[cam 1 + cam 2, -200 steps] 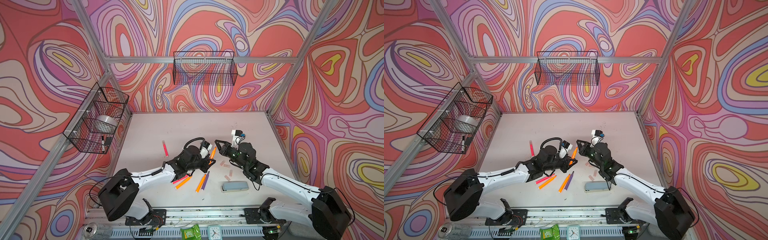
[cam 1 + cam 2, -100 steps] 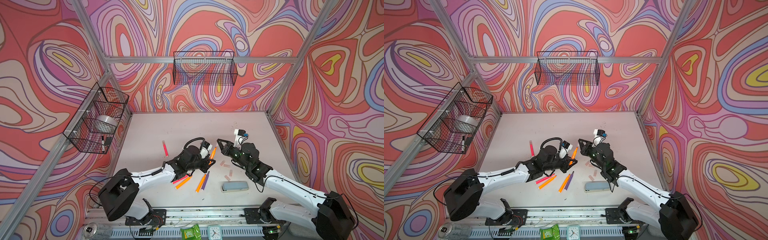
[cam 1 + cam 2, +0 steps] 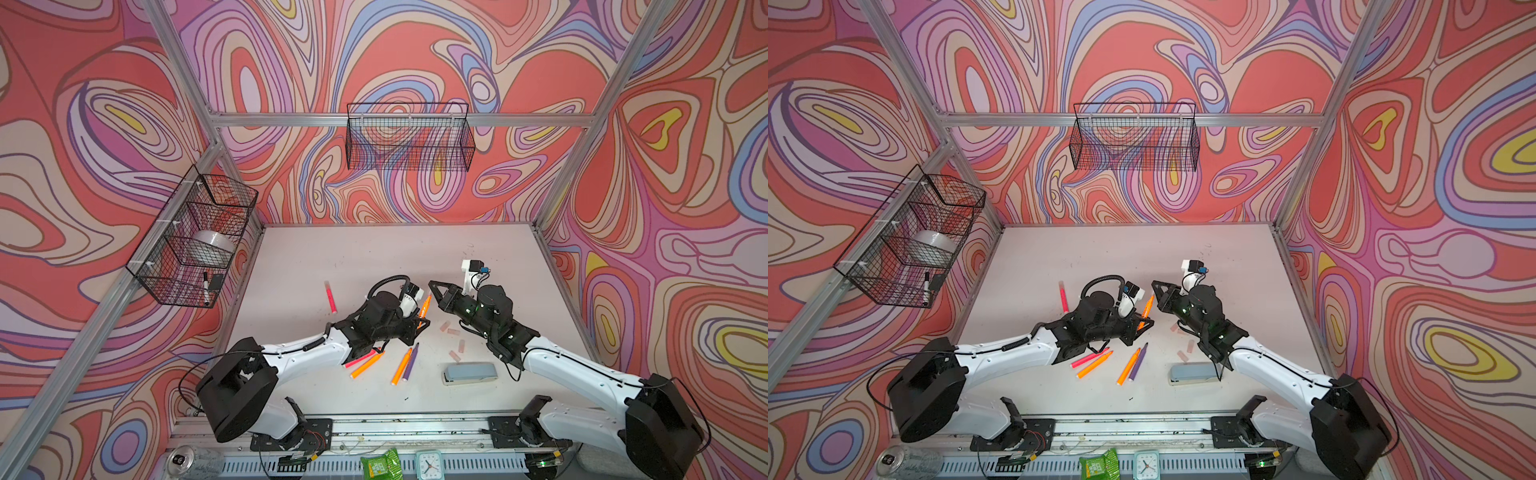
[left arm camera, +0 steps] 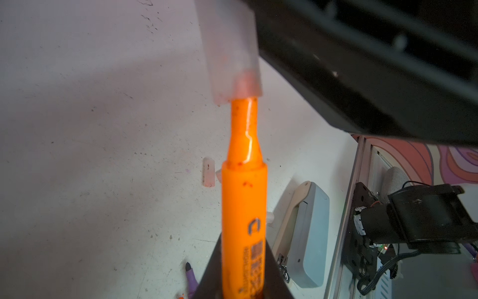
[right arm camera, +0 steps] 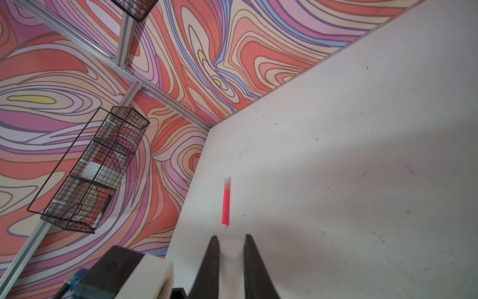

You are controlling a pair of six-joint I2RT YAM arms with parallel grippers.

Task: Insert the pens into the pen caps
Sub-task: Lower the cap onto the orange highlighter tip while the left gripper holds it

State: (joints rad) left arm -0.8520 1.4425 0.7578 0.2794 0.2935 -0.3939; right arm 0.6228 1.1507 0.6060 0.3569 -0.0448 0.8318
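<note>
Evidently left jaws pinch the orange pen (image 4: 244, 207), right jaws the cap (image 4: 230, 51), aligned tip-to-mouth for insertion.

Bright, even light fills both top views, and the pale worktop (image 3: 374, 257) carries only soft, faint shadows under the arms. The frame posts (image 3: 568, 166) splay and stretch toward the edges from the wide lens. On the left wrist view, a glare streak runs down the neck of the orange pen (image 4: 244, 207), the cap (image 4: 230, 51) up close goes hazy, and broad grey shade covers the worktop. On the right wrist view, the dark fingers (image 5: 208, 269) blur at close range, while the pink pen (image 5: 225, 204) stays crisp.
</note>
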